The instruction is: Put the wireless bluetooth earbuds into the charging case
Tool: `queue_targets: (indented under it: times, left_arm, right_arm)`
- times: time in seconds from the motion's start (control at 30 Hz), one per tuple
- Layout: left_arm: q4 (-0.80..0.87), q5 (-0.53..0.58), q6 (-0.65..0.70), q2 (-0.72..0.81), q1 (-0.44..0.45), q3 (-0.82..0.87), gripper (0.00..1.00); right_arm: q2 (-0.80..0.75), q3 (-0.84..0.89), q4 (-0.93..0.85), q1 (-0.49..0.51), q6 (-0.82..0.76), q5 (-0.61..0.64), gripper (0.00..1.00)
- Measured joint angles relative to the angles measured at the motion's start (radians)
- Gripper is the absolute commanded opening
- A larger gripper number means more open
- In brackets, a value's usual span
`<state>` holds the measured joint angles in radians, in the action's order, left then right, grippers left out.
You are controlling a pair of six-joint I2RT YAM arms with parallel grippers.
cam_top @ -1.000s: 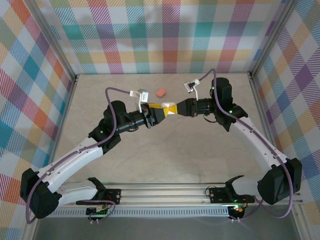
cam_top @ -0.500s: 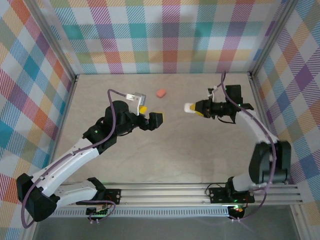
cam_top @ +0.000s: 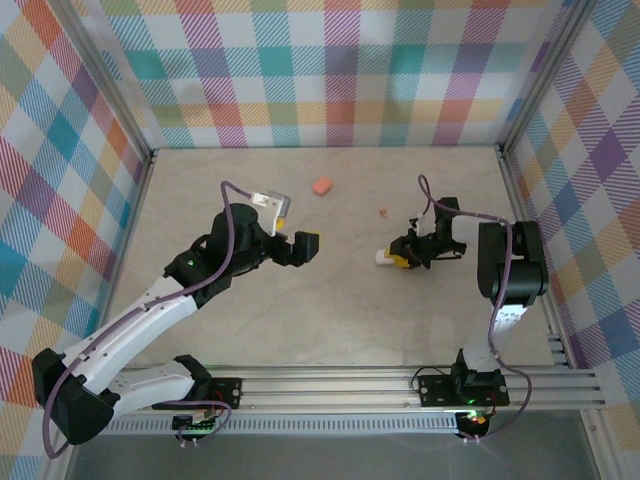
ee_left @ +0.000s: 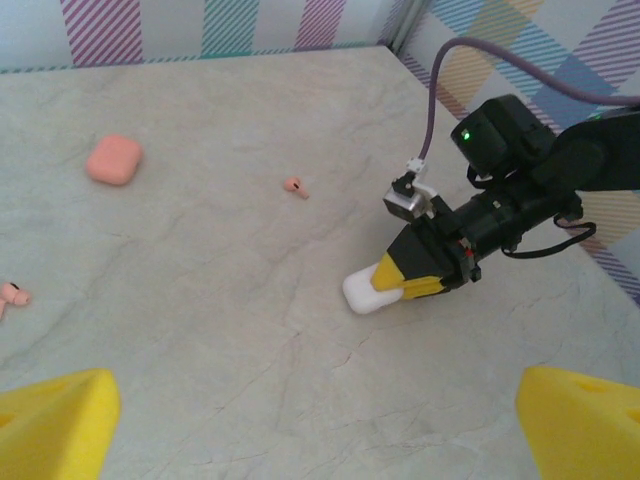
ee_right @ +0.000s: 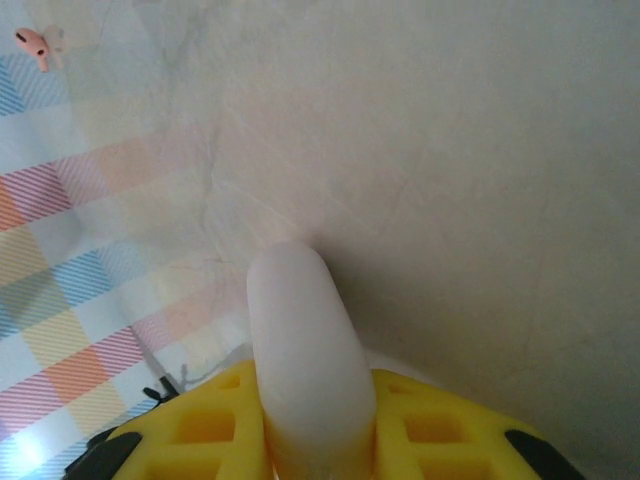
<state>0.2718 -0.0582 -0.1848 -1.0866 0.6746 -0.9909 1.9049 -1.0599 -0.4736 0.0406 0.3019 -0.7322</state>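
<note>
- On the table, right of centre, your right gripper is clamped on the white charging case. The case rests on the surface and looks closed.
- Your left gripper hangs with its jaws spread wide, holding nothing.
- One salmon-pink earbud lies loose between the two cases. A second salmon-pink earbud lies near the left wrist view's left edge.
- The pink charging case sits well apart, lid shut.
- You can't tell whether the white case is already loaded.
- Judgement: the pink pair isn't in yet, so most of the work is left.
- No brand, label or writing can be read.
</note>
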Motion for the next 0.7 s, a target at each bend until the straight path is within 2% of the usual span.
queue_targets:
  times: [0.07, 0.13, 0.33, 0.7]
  left_arm:
    - [0.000, -0.008, 0.001, -0.021, -0.003, 0.000, 1.00]
    - [0.001, -0.013, 0.003, -0.047, -0.005, 0.000, 1.00]
    - [0.017, -0.027, 0.021, -0.092, -0.013, 0.000, 1.00]
    - [0.019, -0.003, 0.017, -0.183, -0.062, -0.050, 1.00]
  right_arm:
    - [-0.005, -0.015, -0.021, 0.000, -0.008, 0.034, 0.34]
    - [-0.012, -0.028, -0.047, 0.001, -0.020, 0.076, 0.38]
    - [-0.055, -0.060, -0.174, 0.001, -0.044, 0.211, 0.42]
    - [-0.151, -0.266, -0.381, 0.023, -0.102, 0.407, 0.48]
